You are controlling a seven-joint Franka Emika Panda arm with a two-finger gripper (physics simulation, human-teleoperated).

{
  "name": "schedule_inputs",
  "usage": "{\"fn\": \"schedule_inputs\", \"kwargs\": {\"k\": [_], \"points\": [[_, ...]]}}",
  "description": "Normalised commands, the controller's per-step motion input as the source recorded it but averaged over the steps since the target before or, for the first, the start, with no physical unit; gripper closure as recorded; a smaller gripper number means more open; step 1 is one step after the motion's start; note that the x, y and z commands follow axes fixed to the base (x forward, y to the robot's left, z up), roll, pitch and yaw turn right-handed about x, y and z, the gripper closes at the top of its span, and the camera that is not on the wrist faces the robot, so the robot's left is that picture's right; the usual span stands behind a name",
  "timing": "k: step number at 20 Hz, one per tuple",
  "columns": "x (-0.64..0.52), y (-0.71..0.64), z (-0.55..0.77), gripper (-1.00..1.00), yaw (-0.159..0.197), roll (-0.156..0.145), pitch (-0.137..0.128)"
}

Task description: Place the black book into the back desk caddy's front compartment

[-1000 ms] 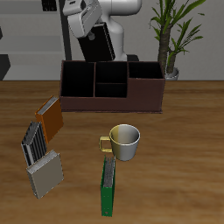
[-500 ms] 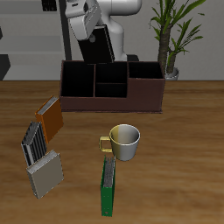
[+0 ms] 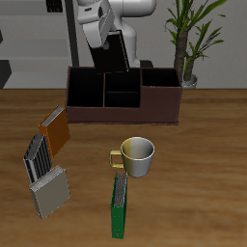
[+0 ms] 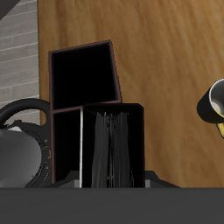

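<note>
My gripper [image 3: 104, 37] is shut on the black book [image 3: 115, 53] and holds it in the air above the back desk caddy [image 3: 123, 112], over its middle cells. The book hangs nearly upright, slightly tilted, with its lower edge just above the caddy's rim. The caddy is a wide, low reddish-brown box with black-lined cells at the back of the table. In the wrist view the book [image 4: 112, 149] fills the foreground, edge on, with the caddy's cells [image 4: 85, 74] beneath and beyond it.
A white mug [image 3: 138, 155] stands mid-table and also shows in the wrist view [image 4: 214, 101]. A green book [image 3: 119, 205] lies near the front edge. An orange book [image 3: 56, 128] and a light-grey file holder [image 3: 44, 178] sit nearby. A potted plant [image 3: 189, 43] stands beside the caddy.
My gripper has shifted sideways with the black book, toward the caddy's middle, and the book now hangs more upright. Nothing else moved.
</note>
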Motion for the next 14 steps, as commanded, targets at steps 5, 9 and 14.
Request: {"fn": "schedule_inputs", "kwargs": {"k": [5, 9, 14], "points": [[-0.07, 0.05, -0.16, 1.0, 0.06, 0.003, 0.039], [0.0, 0.04, 0.02, 1.0, 0.045, -0.001, 0.0], [0.02, 0.0, -0.03, 1.0, 0.049, -0.003, 0.006]]}}
